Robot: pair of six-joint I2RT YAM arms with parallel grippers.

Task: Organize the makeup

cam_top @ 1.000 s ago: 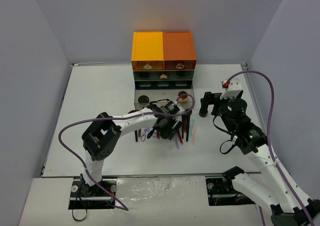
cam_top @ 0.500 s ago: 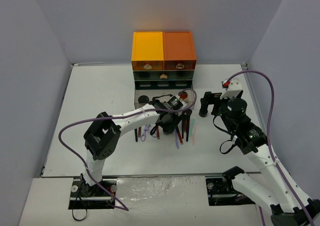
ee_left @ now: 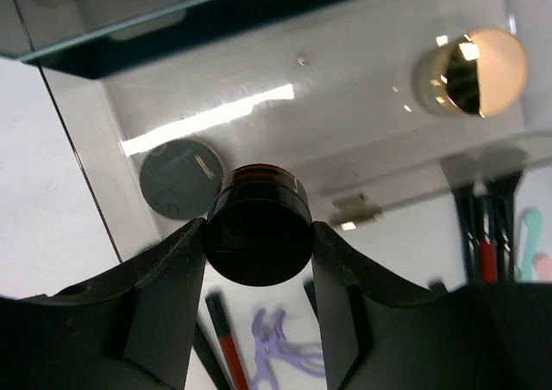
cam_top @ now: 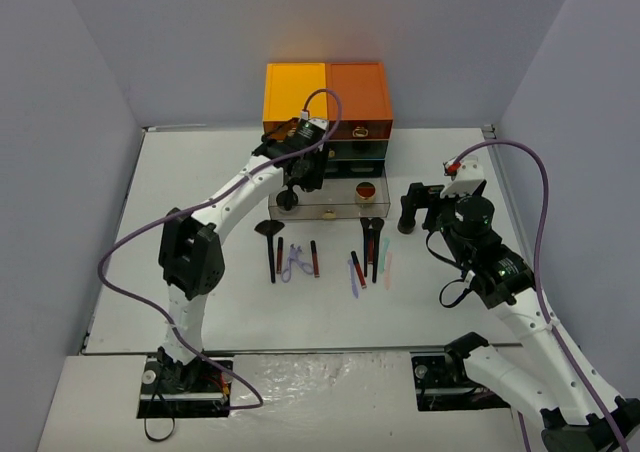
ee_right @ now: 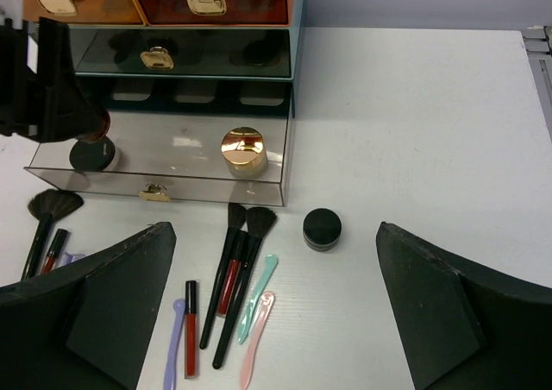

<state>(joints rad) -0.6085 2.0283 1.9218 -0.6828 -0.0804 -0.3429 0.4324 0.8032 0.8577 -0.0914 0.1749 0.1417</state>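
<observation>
My left gripper (cam_top: 300, 177) is shut on a black round jar (ee_left: 259, 235) and holds it over the open clear drawer (cam_top: 325, 212), near its left end. In that drawer lie another black jar (ee_left: 181, 179) and a gold-lidded jar (ee_left: 470, 71). My right gripper (cam_top: 418, 210) is open and empty, right of the drawer. A third black jar (ee_right: 322, 229) stands on the table below it. In front of the drawer lie a fan brush (cam_top: 270, 234), a purple curler (cam_top: 294, 264), red-black pencils (cam_top: 314, 259), black brushes (ee_right: 237, 269), and purple (ee_right: 177, 338), mint (ee_right: 257, 295) and pink (ee_right: 256, 334) sticks.
The orange-and-dark drawer box (cam_top: 325, 102) stands at the back middle against the wall, with its lowest clear drawer pulled out toward me. Grey walls close in the table on the left, right and back.
My left gripper has moved from over the row of makeup on the table back and left to above the open drawer, with the black jar in it. The right arm has not moved.
</observation>
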